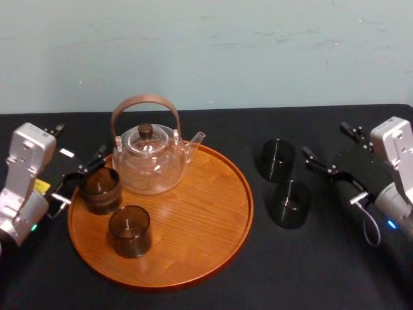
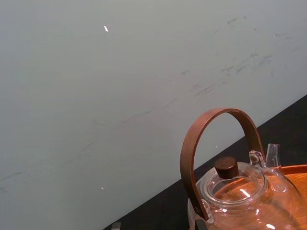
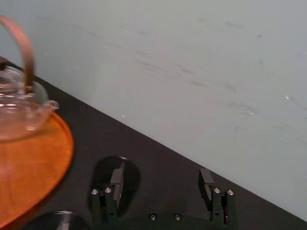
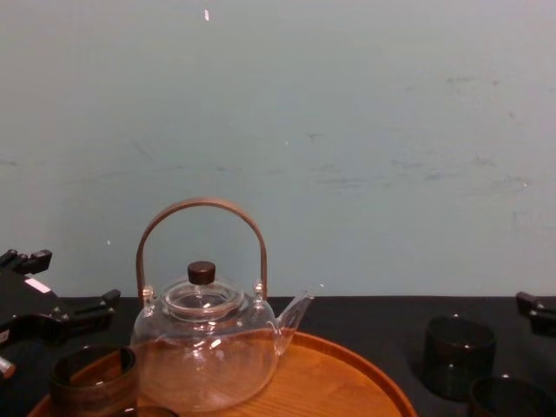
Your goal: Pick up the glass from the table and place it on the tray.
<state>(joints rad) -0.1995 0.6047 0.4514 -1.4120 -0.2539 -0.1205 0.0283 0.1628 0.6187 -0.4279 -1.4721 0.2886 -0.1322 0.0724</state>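
Observation:
Two dark glasses stand on the black table [image 1: 213, 123] right of the tray: a far glass [image 1: 275, 158] [image 3: 125, 170] [image 4: 459, 352] and a near glass [image 1: 290, 203] [image 4: 512, 395]. My right gripper [image 1: 329, 147] [image 3: 161, 178] is open, just right of them and touching neither. The round wooden tray [image 1: 206, 219] holds a clear teapot [image 1: 150, 158] [image 2: 240, 191] and two more dark glasses, one by its left rim [image 1: 100, 189] [image 4: 94, 373] and one nearer the front [image 1: 130, 230]. My left gripper [image 1: 80, 175] [image 4: 76, 278] is open at the tray's left edge, beside the left-rim glass.
The teapot's tall brown handle [image 1: 145, 103] arches over the back of the tray. A pale wall [image 1: 206, 45] stands behind the table. Bare wood lies across the right half of the tray, and open black tabletop lies in front of the two right-hand glasses.

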